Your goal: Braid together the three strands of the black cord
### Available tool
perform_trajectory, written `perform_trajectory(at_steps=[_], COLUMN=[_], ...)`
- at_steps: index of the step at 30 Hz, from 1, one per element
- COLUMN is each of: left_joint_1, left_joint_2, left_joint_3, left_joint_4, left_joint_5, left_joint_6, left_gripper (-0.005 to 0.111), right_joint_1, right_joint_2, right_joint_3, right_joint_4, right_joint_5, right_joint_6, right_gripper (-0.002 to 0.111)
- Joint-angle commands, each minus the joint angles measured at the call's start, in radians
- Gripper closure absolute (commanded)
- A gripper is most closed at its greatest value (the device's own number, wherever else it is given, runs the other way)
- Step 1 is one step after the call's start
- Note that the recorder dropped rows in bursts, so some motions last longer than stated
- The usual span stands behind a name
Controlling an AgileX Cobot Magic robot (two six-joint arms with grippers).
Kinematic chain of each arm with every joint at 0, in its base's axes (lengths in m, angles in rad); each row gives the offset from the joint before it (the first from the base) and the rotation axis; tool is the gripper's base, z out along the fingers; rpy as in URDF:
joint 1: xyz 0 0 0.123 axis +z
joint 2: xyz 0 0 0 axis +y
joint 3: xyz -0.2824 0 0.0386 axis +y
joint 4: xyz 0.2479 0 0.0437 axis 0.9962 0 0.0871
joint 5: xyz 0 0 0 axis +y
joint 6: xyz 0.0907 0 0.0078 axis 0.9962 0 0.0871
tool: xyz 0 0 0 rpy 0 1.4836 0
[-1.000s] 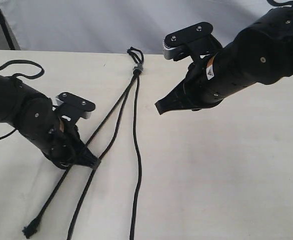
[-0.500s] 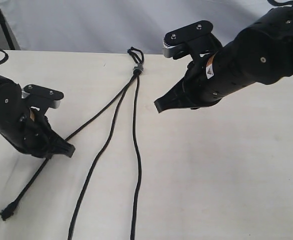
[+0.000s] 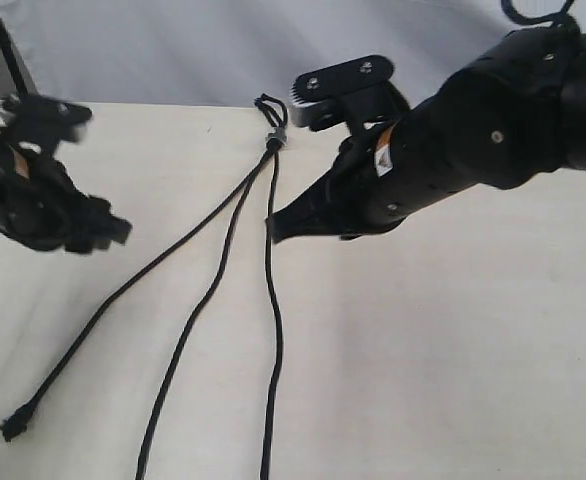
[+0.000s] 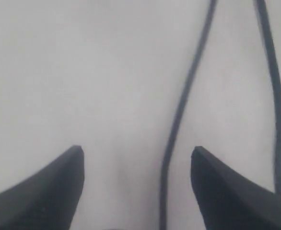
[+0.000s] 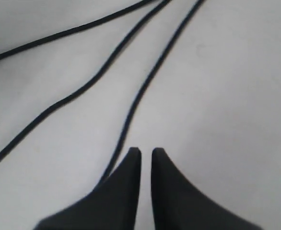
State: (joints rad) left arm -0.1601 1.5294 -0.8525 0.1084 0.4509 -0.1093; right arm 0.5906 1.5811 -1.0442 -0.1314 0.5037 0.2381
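Observation:
The black cord lies on the pale table (image 3: 453,350), its three strands bound by a small grey band (image 3: 276,137) at the far end. From there the left strand (image 3: 123,288) runs to a thick tip (image 3: 13,427). The middle strand (image 3: 198,310) and right strand (image 3: 276,330) run to the near edge. My left gripper (image 3: 113,232) hangs open left of the cord, holding nothing. In its wrist view, one strand (image 4: 179,110) lies on the table below its spread fingers (image 4: 212,187). My right gripper (image 3: 273,228) is shut and empty, its tip well above the table.
A white backdrop rises behind the table's far edge. Small loops (image 3: 269,103) stick out beyond the band. Bare tabletop shows right of the cord and under my right arm (image 3: 493,130).
My left gripper dragged the left strand out to the left, let go of it, opened and drew back up-left. My right gripper moved left at about the same height.

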Motion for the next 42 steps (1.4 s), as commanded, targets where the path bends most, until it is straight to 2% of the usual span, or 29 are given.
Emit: perform_trajectory(at_steps=[1,3,5,8,12,21,22,24,25,28,29,33,37,42], left_joint_1=[0.138,0.205,0.264,0.312,0.321,0.321,0.321,0.321,0.321,0.321,0.321,0.321,0.319,0.289], left_joint_2=[-0.158,-0.197,-0.225,-0.238,-0.238,-0.238,-0.238,-0.238,-0.238,-0.238,-0.238,-0.238,-0.238,-0.238], left_joint_3=[-0.009,0.001,0.031,0.064,0.069,0.069,0.069,0.069,0.069,0.069,0.069,0.069,0.072,0.075], left_joint_4=[0.034,0.034,0.034,0.034,0.028,0.015,0.015,0.015,0.016,0.016,0.016,0.013,-0.019,-0.019], left_joint_5=[0.024,0.038,0.018,-0.04,-0.049,-0.049,-0.049,-0.049,-0.049,-0.049,-0.049,-0.049,-0.049,-0.055], left_joint_6=[-0.063,-0.083,-0.082,-0.082,-0.082,-0.082,-0.082,-0.082,-0.081,-0.078,-0.078,-0.079,-0.074,-0.074], left_gripper=[0.045,0.045,0.045,0.045,0.045,0.045,0.045,0.045,0.045,0.045,0.045,0.045,0.045,0.045], right_joint_1=[0.134,0.19,0.235,0.293,0.337,0.342,0.342,0.342,0.342,0.342,0.342,0.315,0.235,0.063], right_joint_2=[0.073,0.135,0.215,0.33,0.468,0.622,0.626,0.633,0.634,0.628,0.615,0.535,0.435,0.385], right_joint_3=[-0.031,-0.069,-0.135,-0.259,-0.417,-0.522,-0.522,-0.523,-0.523,-0.523,-0.523,-0.524,-0.524,-0.524], right_joint_4=[0.01,0.02,0.05,0.057,0.057,0.081,0.083,0.083,0.083,0.083,0.083,0.021,-0.113,-0.139], right_joint_5=[-0.025,-0.035,-0.012,0.084,0.229,0.326,0.326,0.336,0.343,0.369,0.388,0.481,0.568,0.601], right_joint_6=[0.032,0.062,0.091,0.091,0.106,0.151,0.151,0.147,0.135,0.091,0.059,-0.004,0.001,-0.02], right_gripper=[0.067,0.049,0.042,0.044,0.046,0.046,0.047,0.06,0.067,0.102,0.108,0.108,0.108,0.108])
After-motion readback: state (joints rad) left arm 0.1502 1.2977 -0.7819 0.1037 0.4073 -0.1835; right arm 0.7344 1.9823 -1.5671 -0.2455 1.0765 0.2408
